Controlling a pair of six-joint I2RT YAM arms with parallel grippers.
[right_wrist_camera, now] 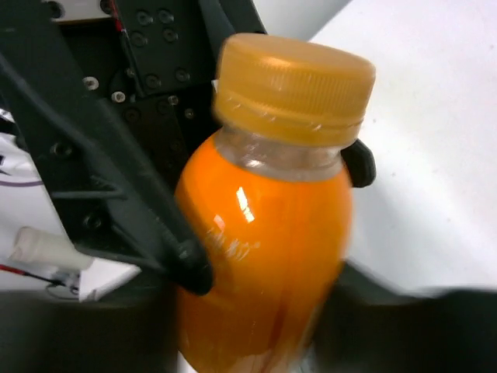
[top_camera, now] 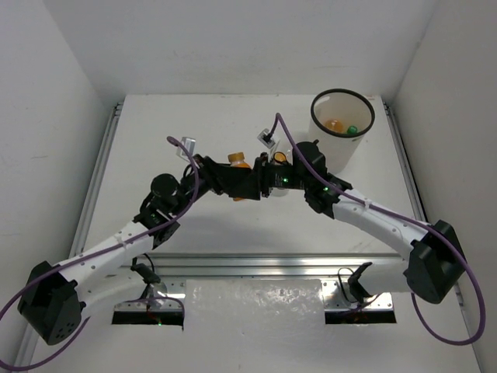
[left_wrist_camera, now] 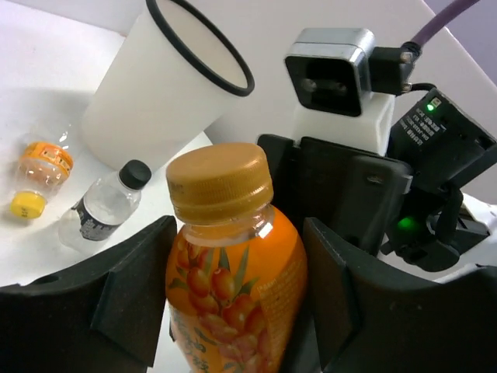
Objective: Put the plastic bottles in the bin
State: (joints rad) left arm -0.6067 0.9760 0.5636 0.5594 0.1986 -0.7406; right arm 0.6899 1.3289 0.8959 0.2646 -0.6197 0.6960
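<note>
Orange bottle [left_wrist_camera: 233,280] right up front, between the left pincer's opening fingers. Right pincer [right_wrist_camera: 256,342] flanks it too, and has it gripped. Bin [top_camera: 330,144] sits upper right on the desk [top_camera: 194,124], with a green bottle [top_camera: 353,129] inside.

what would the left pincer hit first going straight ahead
Probably the right arm's black wrist with its silver camera, just behind the orange plastic bottle the right pincer holds; depth is unclear.

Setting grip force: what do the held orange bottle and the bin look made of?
The orange bottle: clear glossy plastic, judging by sharp highlights and orange liquid showing through. The bin: probably matte white plastic, no glare, with a thin black rim.
</note>
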